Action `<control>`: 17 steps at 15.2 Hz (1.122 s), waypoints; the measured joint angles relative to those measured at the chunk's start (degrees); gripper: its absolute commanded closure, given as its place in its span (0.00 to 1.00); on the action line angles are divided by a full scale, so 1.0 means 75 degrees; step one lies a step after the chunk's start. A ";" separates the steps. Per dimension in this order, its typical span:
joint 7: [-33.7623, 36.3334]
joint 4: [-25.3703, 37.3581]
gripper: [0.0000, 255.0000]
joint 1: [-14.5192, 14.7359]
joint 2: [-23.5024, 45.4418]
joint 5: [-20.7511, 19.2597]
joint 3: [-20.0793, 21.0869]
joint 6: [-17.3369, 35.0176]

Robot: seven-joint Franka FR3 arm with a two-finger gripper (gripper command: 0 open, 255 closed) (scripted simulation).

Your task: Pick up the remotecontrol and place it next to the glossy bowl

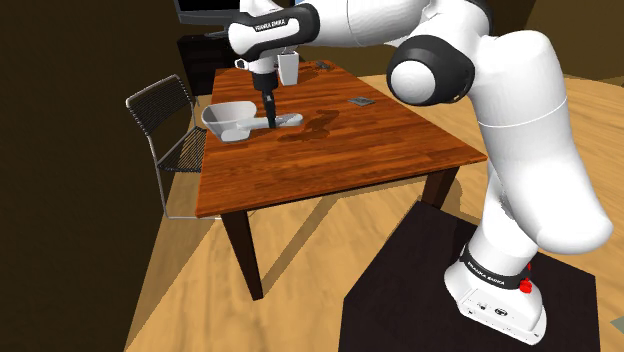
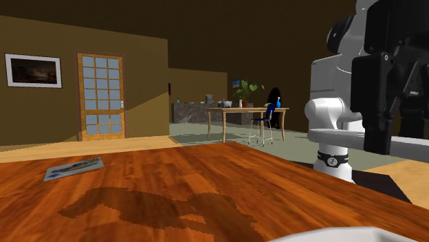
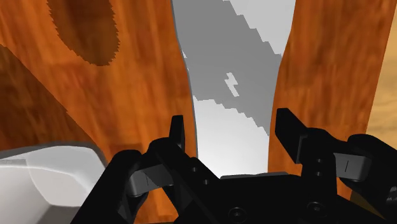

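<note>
I have the gripper (image 1: pixel 270 120) down over the far left part of the wooden table (image 1: pixel 380 150) in the shoulder view. Its 2 fingers (image 3: pixel 178 130) are spread apart and straddle the remote control (image 3: pixel 235 57). In the wrist view the grey remote runs lengthwise between them. Each finger sits against an edge, and together they hold it. The remote is held up above the tabletop, just to the shoulder view's right of the grey-white bowl (image 1: pixel 222 128). The bowl's inside shows a plain pale wall, and in the wrist view its rim sits close beside 1 finger. Farther back stands 1 white cup (image 1: pixel 289 68), upright, and I cannot tell what it holds. A small flat dark card (image 1: pixel 360 102) lies well apart to the shoulder view's right. A wire chair (image 1: pixel 160 110) stands at the table's left side.
</note>
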 measured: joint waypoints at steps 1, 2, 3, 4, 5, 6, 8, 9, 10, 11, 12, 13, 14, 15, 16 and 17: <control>-0.0002 -0.0084 1.00 0.0016 0.0021 0.0012 0.0010 0.0100; -0.0007 -0.0183 1.00 0.0039 0.0016 0.0013 0.0013 0.0191; -0.0024 -0.0214 1.00 0.0022 0.0072 0.0043 0.0029 0.0273; -0.0036 -0.0367 1.00 0.0057 0.0042 0.0036 0.0025 0.0390; -0.0042 -0.0443 1.00 0.0069 0.0055 0.0046 0.0032 0.0476; -0.0047 -0.0520 1.00 0.0079 0.0085 0.0064 0.0045 0.0579; -0.0070 -0.0656 1.00 0.0087 0.0138 0.0098 0.0067 0.0756; -0.0077 -0.0757 1.00 0.0106 0.0134 0.0103 0.0069 0.0851; -0.0105 -0.0867 1.00 0.0112 0.0135 0.0114 0.0073 0.0957; -0.0107 -0.0940 1.00 0.0124 0.0157 0.0129 0.0084 0.1048; -0.0124 -0.0982 1.00 0.0117 0.0198 0.0152 0.0098 0.1126; -0.0144 -0.1071 1.00 0.0121 0.0216 0.0169 0.0107 0.1227; -0.0139 -0.1140 1.00 0.0139 0.0229 0.0180 0.0116 0.1305; -0.0156 -0.1178 1.00 0.0131 0.0266 0.0202 0.0131 0.1376; -0.0177 -0.1288 1.00 0.0142 0.0271 0.0216 0.0137 0.1486; -0.0191 -0.1299 1.00 0.0126 0.0322 0.0242 0.0154 0.1542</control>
